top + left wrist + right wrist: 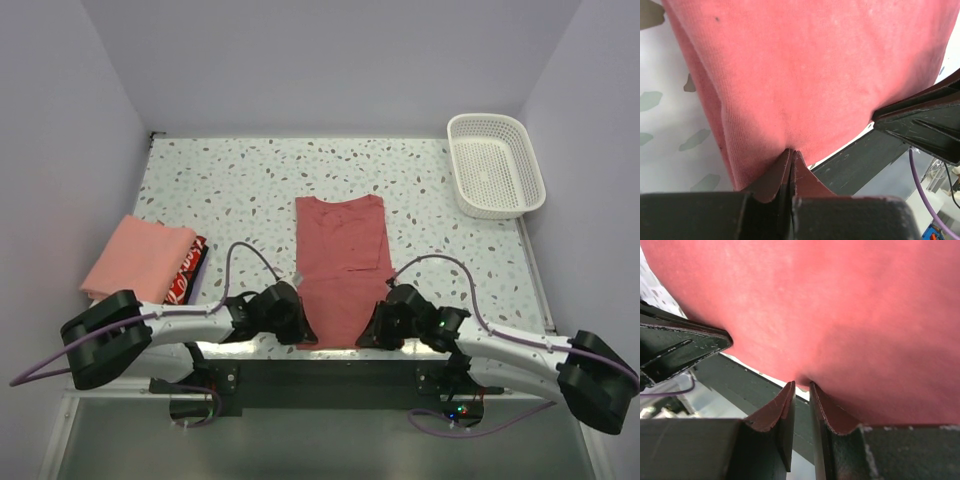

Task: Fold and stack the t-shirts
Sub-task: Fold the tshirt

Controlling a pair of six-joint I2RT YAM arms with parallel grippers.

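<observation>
The left arm (190,322) and right arm (510,345) are wearing white link shells between bulky black joint housings. A thin purple cable (245,255) is looping up behind each wrist. The left gripper (791,150) and right gripper (801,385) are showing matte black bodies, and their fingers (775,412) are carrying dark brownish tapered pads. Just behind the right tool a tiny green dot (441,327) is glowing, possibly a status light.

I can read no text in any view. The dark t-shirt (190,272) beneath the salmon-pink t-shirt (140,255) carries red-and-white lettering, too small to decipher. The brick-red t-shirt (340,245) bears a white label (297,279), illegible.
</observation>
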